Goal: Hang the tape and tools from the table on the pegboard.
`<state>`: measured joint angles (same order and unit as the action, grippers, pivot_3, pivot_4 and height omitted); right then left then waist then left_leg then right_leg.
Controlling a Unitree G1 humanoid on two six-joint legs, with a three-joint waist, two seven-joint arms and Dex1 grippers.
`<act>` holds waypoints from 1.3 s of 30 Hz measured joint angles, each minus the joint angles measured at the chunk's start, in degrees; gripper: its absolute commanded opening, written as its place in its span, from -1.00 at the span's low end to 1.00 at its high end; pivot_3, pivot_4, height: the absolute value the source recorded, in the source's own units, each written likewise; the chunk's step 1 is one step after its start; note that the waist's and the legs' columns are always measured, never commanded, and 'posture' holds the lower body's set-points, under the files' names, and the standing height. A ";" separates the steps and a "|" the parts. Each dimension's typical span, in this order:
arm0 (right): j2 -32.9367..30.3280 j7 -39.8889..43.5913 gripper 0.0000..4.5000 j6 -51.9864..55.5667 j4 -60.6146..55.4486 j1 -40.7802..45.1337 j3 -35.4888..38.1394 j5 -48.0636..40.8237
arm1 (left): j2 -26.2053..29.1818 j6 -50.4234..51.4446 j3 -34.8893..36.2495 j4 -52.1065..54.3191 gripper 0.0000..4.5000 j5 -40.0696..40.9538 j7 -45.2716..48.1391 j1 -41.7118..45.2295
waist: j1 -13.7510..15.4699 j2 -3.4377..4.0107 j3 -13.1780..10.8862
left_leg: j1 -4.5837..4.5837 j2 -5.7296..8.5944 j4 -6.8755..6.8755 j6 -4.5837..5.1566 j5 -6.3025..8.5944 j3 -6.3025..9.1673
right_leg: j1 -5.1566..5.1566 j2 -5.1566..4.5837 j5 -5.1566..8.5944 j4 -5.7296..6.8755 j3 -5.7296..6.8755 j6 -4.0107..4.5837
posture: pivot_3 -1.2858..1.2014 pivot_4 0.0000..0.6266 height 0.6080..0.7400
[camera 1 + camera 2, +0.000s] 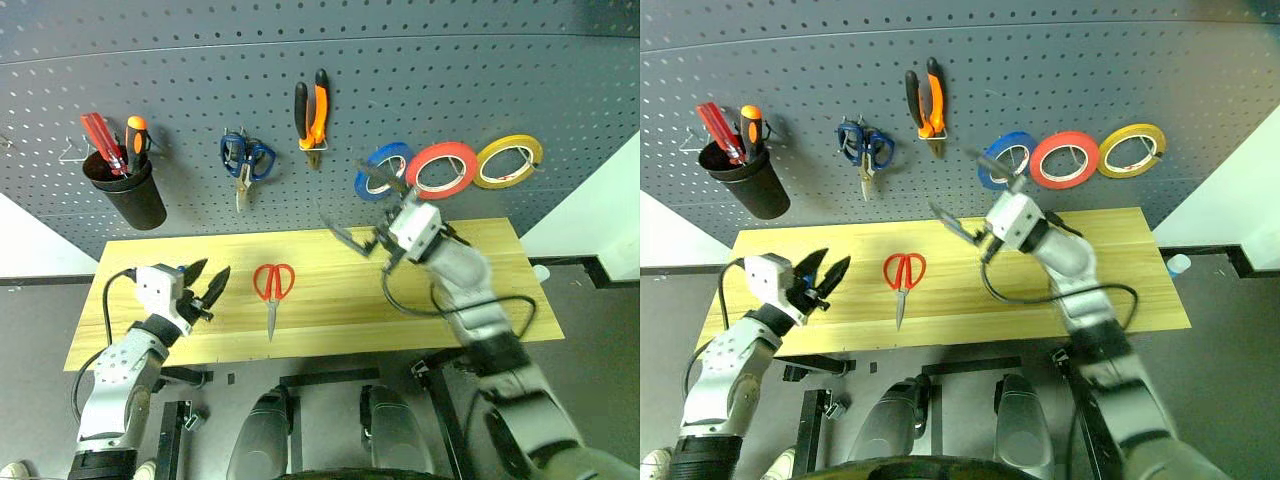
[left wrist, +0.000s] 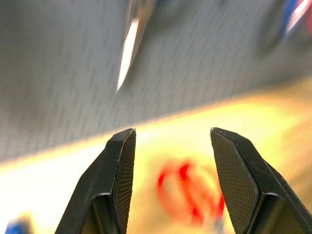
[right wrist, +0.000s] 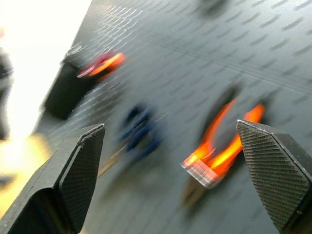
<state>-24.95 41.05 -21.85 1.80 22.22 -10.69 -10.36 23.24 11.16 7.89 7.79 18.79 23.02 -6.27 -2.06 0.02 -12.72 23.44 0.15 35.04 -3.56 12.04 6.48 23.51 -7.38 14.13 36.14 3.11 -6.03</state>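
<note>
Looking at the board, most of the job seems done: the red-orange tape (image 1: 441, 170) hangs on the pegboard (image 1: 330, 90) between a blue roll (image 1: 382, 171) and a yellow roll (image 1: 508, 161), and the orange-and-black pliers (image 1: 312, 115) hang a bit further along, next to the blue-handled scissors (image 1: 246, 160). I can't pick out the blue-handled screwdriver anywhere, so no call on that one

What's left on the table (image 1: 520, 290) is the red-handled scissors (image 1: 272, 292), lying flat around the middle of the top, handles toward the back edge and blades pointing at the front edge

Left gripper (image 1: 207, 285) sits near the left end of the table, just beside the scissors, fingers spread and nothing in them, aimed across at the red handles. Right gripper (image 1: 363, 215) is up in the air over the back edge in front of the tape rolls, jaws wide apart and empty

So my read is the scissors pickup is the step in hand. Next move probably needs the left gripper to drop onto the handles, and they're thin and flat on the wood so the pinch has to be low. Then a free hook has to go through a handle loop
</note>
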 measured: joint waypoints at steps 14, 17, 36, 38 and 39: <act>-15.03 17.38 1.00 17.66 -6.58 -17.89 1.32 -7.80 | -17.29 49.47 -11.39 -2.40 0.99 -11.49 -26.15 19.70 | 1.29 -0.29 0.00 | 0.00 0.01 0.17 -0.01 0.01 0.00 | -0.10 0.01 -0.15 -0.08 0.06 -0.19 | 0.00 -0.49 1.00; -15.00 18.22 1.00 16.45 -4.10 -18.67 1.37 -6.34 | -19.82 50.99 -11.25 -8.27 0.99 -13.27 -28.53 23.99 | 1.44 -0.36 0.03 | 0.02 0.02 0.19 -0.02 0.00 -0.01 | -0.12 0.01 -0.15 -0.09 0.06 -0.20 | -0.01 -0.51 1.00; -13.64 15.72 1.00 11.41 -0.27 -19.66 3.00 -2.08 | -28.13 53.75 0.34 -25.98 0.47 -14.57 -35.24 36.15 | 1.21 -0.57 0.25 | 0.02 0.04 0.40 -0.10 -0.03 -0.09 | -0.24 -0.01 -0.33 -0.15 0.05 -0.49 | -0.05 -0.58 1.00; -13.45 15.58 1.00 11.40 -0.25 -19.62 3.01 -1.97 | -29.03 54.38 1.88 -26.01 0.16 -14.45 -35.97 36.44 | 1.20 -0.57 0.29 | 0.01 0.04 0.41 -0.10 -0.03 -0.09 | -0.26 -0.01 -0.33 -0.15 0.05 -0.49 | -0.04 -0.58 1.00; -13.28 15.55 1.00 11.40 -0.23 -19.57 3.01 -1.92 | -29.59 54.55 2.61 -25.93 -0.01 -14.38 -36.34 36.50 | 1.19 -0.56 0.32 | 0.01 0.04 0.42 -0.10 -0.03 -0.09 | -0.27 -0.01 -0.33 -0.15 0.05 -0.50 | -0.04 -0.58 1.00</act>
<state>-38.23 56.60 -10.44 1.57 2.65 -7.68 -12.28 -6.35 65.72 10.50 -18.13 4.41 -13.32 30.24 -0.87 -0.54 -12.40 23.45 0.18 35.46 -3.66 12.01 6.39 23.24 -7.39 13.80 35.99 3.16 -6.53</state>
